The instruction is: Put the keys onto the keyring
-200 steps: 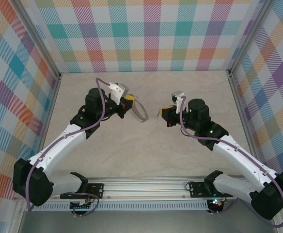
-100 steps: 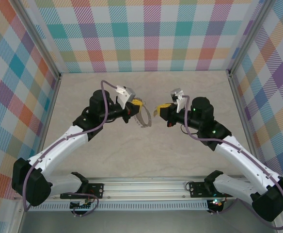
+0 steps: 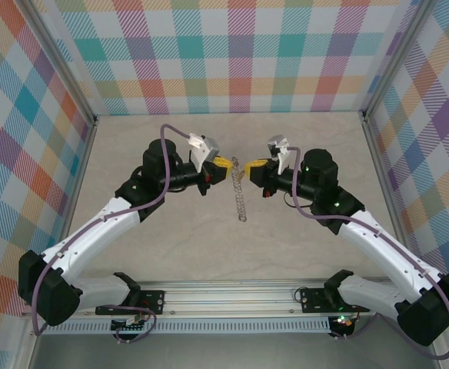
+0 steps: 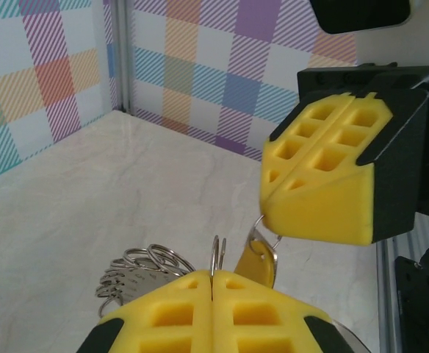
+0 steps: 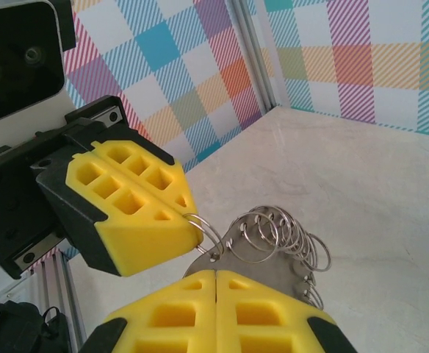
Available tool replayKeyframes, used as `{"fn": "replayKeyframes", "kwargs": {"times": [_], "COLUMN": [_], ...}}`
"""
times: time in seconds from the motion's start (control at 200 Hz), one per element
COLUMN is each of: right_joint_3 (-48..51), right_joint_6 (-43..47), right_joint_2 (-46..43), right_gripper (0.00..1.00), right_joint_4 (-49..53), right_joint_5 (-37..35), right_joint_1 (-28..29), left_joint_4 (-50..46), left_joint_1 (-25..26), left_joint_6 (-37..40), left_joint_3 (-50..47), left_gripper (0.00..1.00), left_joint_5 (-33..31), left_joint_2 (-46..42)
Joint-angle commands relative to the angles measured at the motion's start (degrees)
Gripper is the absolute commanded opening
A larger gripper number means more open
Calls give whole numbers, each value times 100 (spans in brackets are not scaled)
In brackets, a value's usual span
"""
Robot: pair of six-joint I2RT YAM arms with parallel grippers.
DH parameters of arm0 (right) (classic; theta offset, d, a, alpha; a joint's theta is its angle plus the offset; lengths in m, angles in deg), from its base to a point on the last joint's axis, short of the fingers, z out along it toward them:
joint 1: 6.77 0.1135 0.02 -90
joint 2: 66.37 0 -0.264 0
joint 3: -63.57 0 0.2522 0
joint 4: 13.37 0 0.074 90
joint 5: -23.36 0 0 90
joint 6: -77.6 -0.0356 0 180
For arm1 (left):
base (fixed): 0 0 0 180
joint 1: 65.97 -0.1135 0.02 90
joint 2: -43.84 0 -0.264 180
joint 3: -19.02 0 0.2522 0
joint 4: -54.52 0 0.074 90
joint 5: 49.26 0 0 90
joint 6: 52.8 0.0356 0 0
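From above, the left fingers [image 3: 223, 162] and the right fingers [image 3: 257, 164] point at each other over the middle of the surface [image 3: 178, 254]. Their tips are very close, and neither arm is nearer than the other. Both are squeezed shut. The keyring [image 3: 240, 192] hangs from the spot between them, and its long line of little loops runs toward the near edge. The key is too small to pick out here. There is bare surface all round, and the checked walls [image 3: 240, 61] are well apart from the arms, so there is lots of room to move. In the left wrist view, the left fingers [image 4: 225, 312] are clamped on a thin loop of the keyring [image 4: 216, 256] that sticks straight up out of them. The rest of the loops bunch up to the left. The key [image 4: 256, 263], with its yellow head, sits just to the right of that loop. Its top reaches the tip of the right fingers [image 4: 317, 198], which seem to pinch it. In the right wrist view, the right fingers [image 5: 229, 312] are shut, and a bit of grey metal, the flat plate of the keyring [image 5: 200, 266], shows above them. The left fingers [image 5: 134, 220] hold a loop that touches this metal, and the rest of the keyring [image 5: 273, 235] fans out to the right. I think the next move is a tiny push of the key along the loop, and a slip could drop it. I cannot tell if the key is on the loop yet.
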Motion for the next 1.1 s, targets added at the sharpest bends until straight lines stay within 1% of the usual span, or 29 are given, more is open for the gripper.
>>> {"fn": "replayKeyframes", "kwargs": {"times": [0.0,0.46,0.72,1.095], "right_joint_3": [-220,-352,-361,-96], "right_joint_6": [42,-1,19,242], "right_joint_2": [69,246,311,229], "right_gripper": [0,0,0,0], "right_joint_4": [-293,-443,-486,-373], "right_joint_5": [189,355,322,-105], "right_joint_1": [-22,-25,-22,-30], "left_joint_4": [-33,-215,-212,-106], "left_joint_1": [105,246,303,329], "left_joint_6": [73,153,159,23], "left_joint_3": [275,424,446,468], "left_gripper": [0,0,0,0], "left_joint_5": [207,255,259,145], "left_joint_2": [43,144,152,39]}}
